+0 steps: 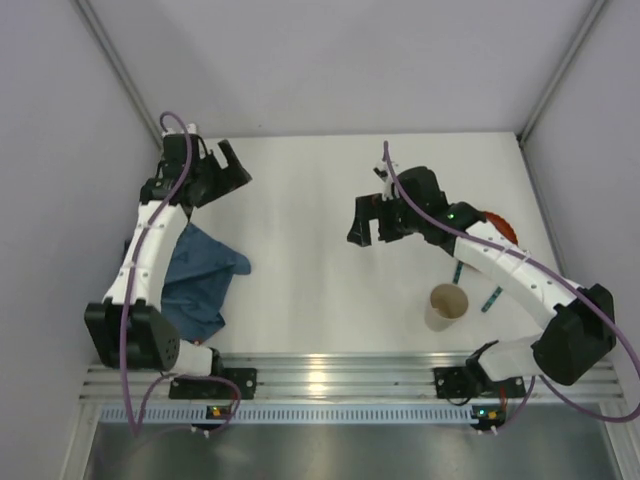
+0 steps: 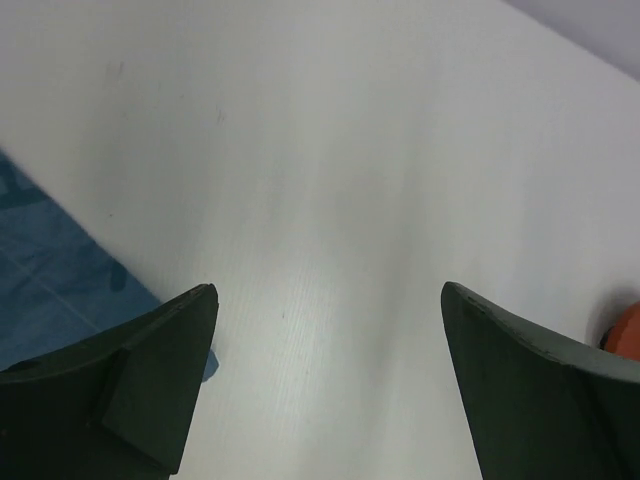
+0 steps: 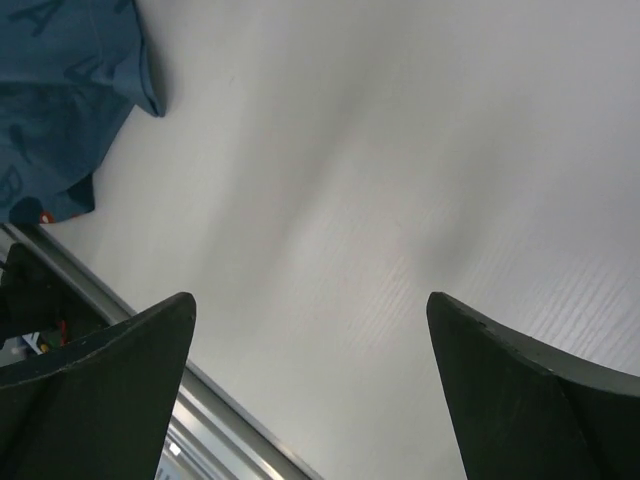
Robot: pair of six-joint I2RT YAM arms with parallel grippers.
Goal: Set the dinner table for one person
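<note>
We judge the setting barely begun: our left gripper (image 1: 236,166) and right gripper (image 1: 368,232) both hang wide open and empty above the table (image 1: 300,210), the blue cloth (image 1: 205,275) lies crumpled at its near-left edge, and the cup (image 1: 447,305) waits unplaced at the right.

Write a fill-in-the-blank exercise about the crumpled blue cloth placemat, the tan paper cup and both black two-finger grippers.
The crumpled blue cloth placemat lies beside the ___ arm.
The tan paper cup stands ___ on the flat white tabletop.
The left gripper and the right gripper are both ___, holding nothing.
Missing: left; upright; open.
</note>
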